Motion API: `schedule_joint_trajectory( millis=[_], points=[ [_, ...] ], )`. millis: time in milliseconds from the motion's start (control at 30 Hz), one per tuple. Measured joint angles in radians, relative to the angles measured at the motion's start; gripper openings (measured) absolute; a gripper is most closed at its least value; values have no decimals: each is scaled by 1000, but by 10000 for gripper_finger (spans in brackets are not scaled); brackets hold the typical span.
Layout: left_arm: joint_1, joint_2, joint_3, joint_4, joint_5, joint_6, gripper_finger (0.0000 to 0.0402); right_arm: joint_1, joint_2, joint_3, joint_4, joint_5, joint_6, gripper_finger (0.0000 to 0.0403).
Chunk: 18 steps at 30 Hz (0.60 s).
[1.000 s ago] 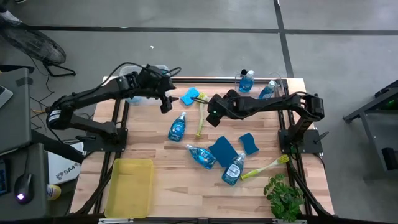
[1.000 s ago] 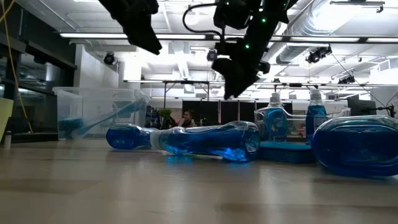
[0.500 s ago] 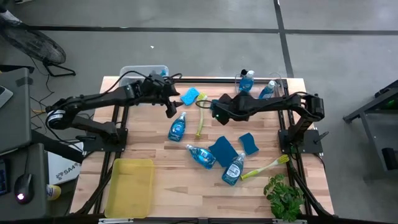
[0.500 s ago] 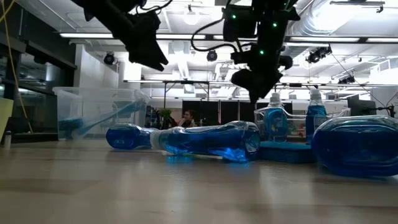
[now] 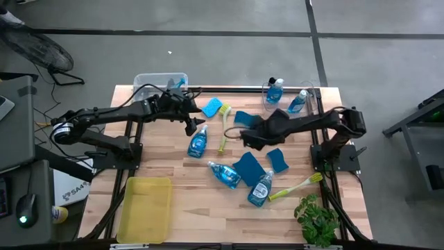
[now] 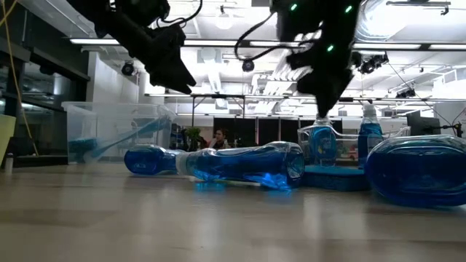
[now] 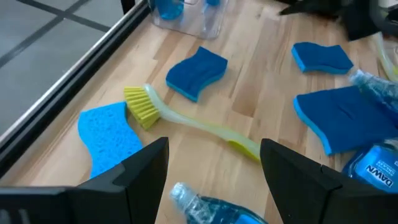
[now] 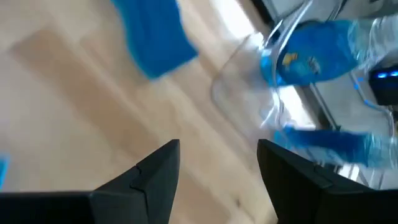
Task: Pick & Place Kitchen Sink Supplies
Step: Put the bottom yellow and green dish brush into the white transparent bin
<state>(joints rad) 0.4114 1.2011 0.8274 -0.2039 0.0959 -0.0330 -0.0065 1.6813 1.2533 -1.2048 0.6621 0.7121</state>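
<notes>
Both arms hang above the middle of the wooden table (image 5: 173,167), and neither holds anything. The left gripper (image 5: 189,125) hovers over the far-left part with its 2 fingers (image 7: 146,168) spread apart and empty, well above the cap end of a lying soap bottle (image 5: 198,142). Right of that bottle lies a yellow-green dish brush (image 5: 223,132), its bristles touching a light blue sponge (image 5: 211,107). The right gripper (image 5: 244,137) hovers right of the brush, fingers likewise parted around nothing, with a darker sponge (image 5: 244,117) just beyond it. At the far right, 2 more bottles stand in a clear bin (image 5: 290,96). Nearer lie 2 bottles (image 5: 225,173), (image 5: 260,189), 2 sponges (image 5: 248,165), (image 5: 277,160) and a second brush (image 5: 298,185). A yellow tray (image 5: 146,208) sits at the near left.
</notes>
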Motion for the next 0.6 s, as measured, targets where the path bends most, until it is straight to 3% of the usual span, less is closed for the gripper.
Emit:
schedule_joint_trajectory(
  millis=[133, 267, 467, 600],
  points=[
    [0, 0, 0, 2, 0, 1, 248, 85, -58, 0, -83, -76, 34, 209],
    [0, 0, 0, -1, 5, 4, 248, 166, -117, 0, -105, -269, 32, 209],
    [0, 0, 0, -13, 27, 22, 248, 311, -122, -9, -155, -420, -63, 208],
    [0, 0, 0, -18, 28, 27, 248, 425, -119, -90, -125, -534, -162, 208]
  ],
)
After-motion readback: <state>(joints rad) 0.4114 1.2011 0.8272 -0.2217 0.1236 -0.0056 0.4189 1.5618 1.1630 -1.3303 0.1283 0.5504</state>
